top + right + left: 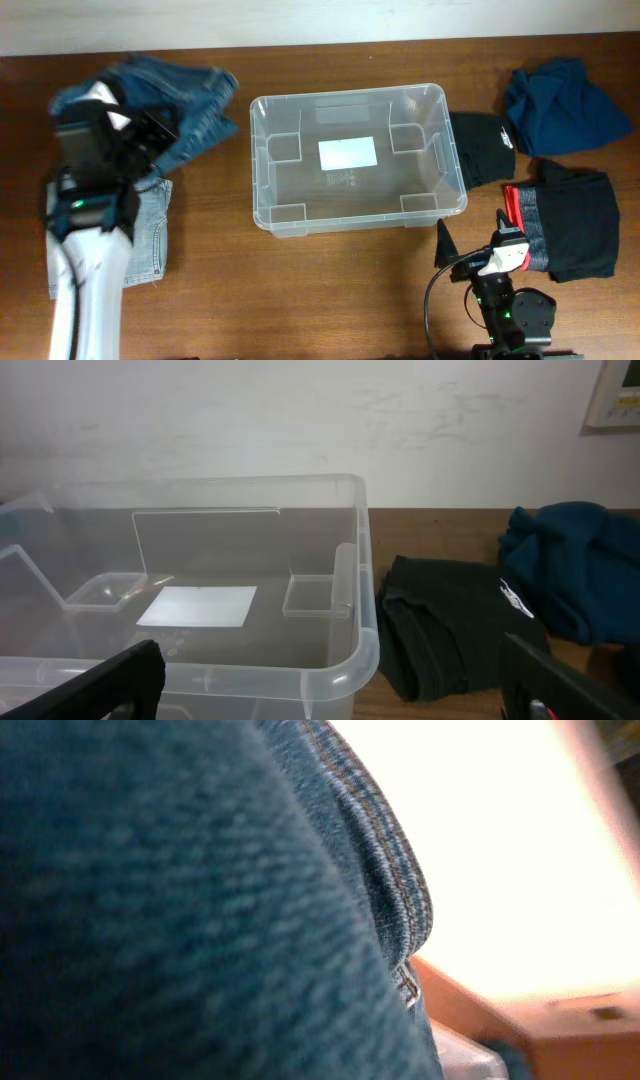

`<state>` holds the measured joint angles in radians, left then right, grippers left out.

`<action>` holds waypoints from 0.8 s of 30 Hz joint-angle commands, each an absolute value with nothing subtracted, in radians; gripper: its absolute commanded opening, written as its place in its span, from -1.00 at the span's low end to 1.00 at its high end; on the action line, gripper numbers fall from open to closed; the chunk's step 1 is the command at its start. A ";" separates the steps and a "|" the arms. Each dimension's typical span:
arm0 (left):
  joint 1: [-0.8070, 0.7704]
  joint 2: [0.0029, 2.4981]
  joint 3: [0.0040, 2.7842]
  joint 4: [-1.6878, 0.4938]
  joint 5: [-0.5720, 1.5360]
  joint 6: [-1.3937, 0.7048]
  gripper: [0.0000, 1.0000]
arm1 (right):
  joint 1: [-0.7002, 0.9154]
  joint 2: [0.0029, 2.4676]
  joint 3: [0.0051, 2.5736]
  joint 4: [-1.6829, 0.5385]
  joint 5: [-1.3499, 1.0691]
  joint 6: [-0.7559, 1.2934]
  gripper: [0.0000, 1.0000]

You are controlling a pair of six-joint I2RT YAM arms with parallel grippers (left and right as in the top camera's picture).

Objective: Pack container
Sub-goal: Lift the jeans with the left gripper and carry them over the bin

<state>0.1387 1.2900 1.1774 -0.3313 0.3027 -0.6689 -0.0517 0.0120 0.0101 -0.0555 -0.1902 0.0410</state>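
Observation:
The clear plastic container (pixel 443 150) stands empty mid-table, with a white label on its base. It also shows in the right wrist view (pixel 360 560). My left gripper (pixel 112 112) is at the far left, shut on dark blue jeans (pixel 190 105) that hang bunched and lifted beside the container's left end. The left wrist view is filled with this denim (pixel 200 920), which hides the fingers. My right gripper (pixel 470 255) is open and empty, low in front of the container's right front corner; in the right wrist view (pixel 345 695) its fingers frame that corner.
Light blue jeans (pixel 150 225) lie flat under my left arm. Right of the container lie a folded black garment (pixel 485 148), a crumpled dark blue garment (pixel 565 105) and dark shorts with a red band (pixel 570 222).

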 commanded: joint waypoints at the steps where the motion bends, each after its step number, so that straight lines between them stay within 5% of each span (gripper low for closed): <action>1: 0.130 1.199 1.336 -0.339 0.319 -0.609 -0.99 | -0.046 0.004 0.006 -0.060 -0.206 0.034 0.97; 9: 0.031 1.298 1.543 -0.344 0.579 -0.567 -0.99 | -0.046 0.004 0.006 -0.060 -0.206 0.034 0.97; 24: -0.283 1.721 1.568 0.214 0.952 -0.525 -0.99 | -0.046 0.004 0.006 -0.060 -0.206 0.034 0.97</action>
